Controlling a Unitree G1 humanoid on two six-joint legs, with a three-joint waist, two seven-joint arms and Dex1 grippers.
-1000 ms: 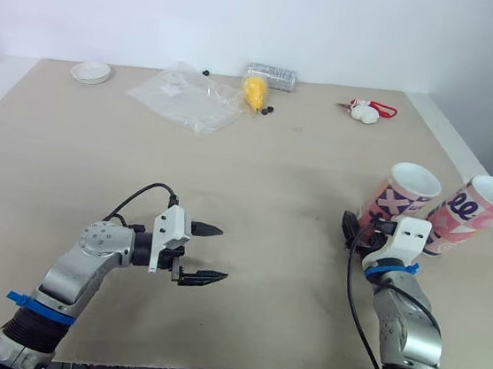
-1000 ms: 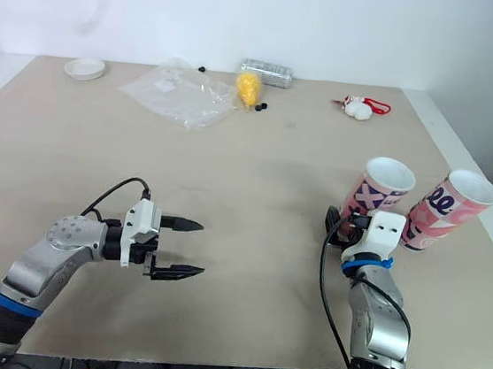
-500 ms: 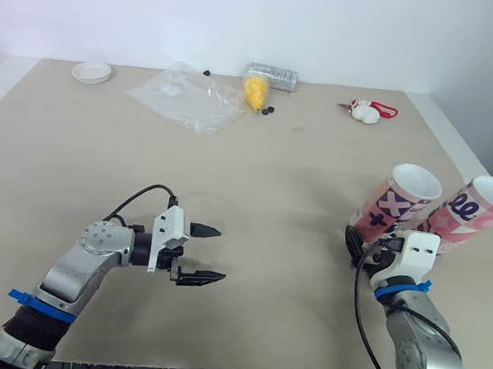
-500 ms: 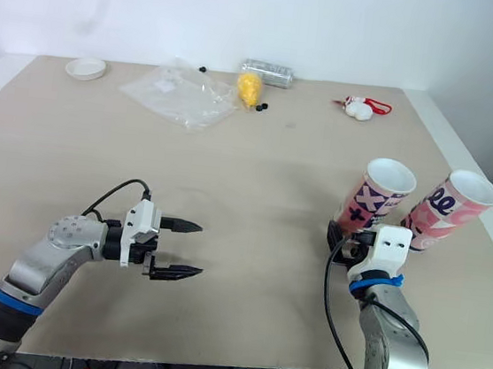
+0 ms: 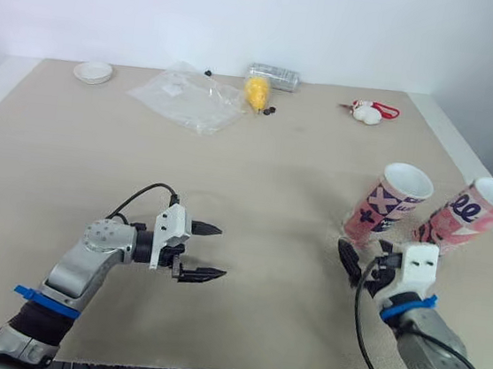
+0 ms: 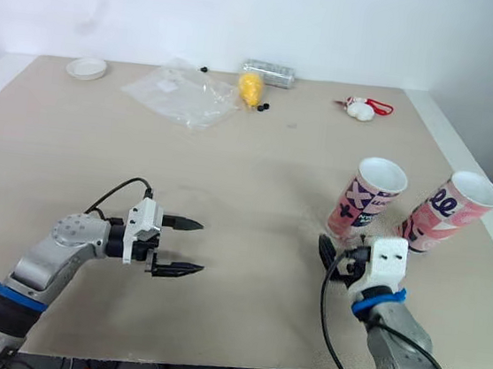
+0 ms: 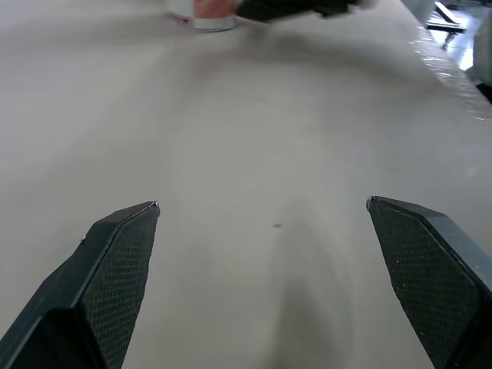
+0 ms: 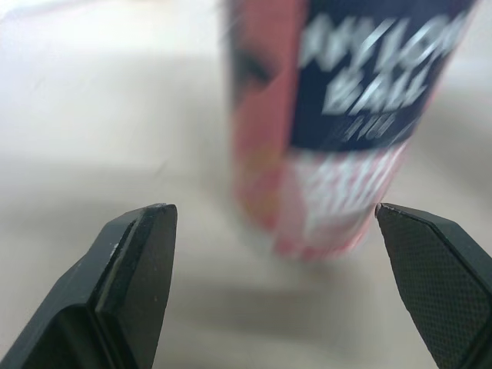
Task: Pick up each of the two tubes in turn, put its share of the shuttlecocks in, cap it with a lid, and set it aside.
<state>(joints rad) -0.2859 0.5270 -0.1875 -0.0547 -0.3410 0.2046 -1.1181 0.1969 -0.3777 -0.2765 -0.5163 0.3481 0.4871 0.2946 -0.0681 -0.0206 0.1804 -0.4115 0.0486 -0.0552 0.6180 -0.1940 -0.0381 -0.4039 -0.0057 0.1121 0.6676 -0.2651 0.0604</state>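
A wide, matte beige counter (image 5: 300,182) spreads under and well beyond the left hand (image 5: 221,253) and the right hand (image 5: 361,262). Its rim is paler, almost white. Far ahead of both hands, a plain white wall (image 5: 248,15) stands behind the back edge. Outward of the right hand, past the rim, the surroundings turn grey. The light is soft and even, the shadows faint.

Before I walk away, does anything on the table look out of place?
Only clutter at the far edge: a crumpled clear bag, with small black bits loose beside a yellow object. Both tubes stand upright, open.
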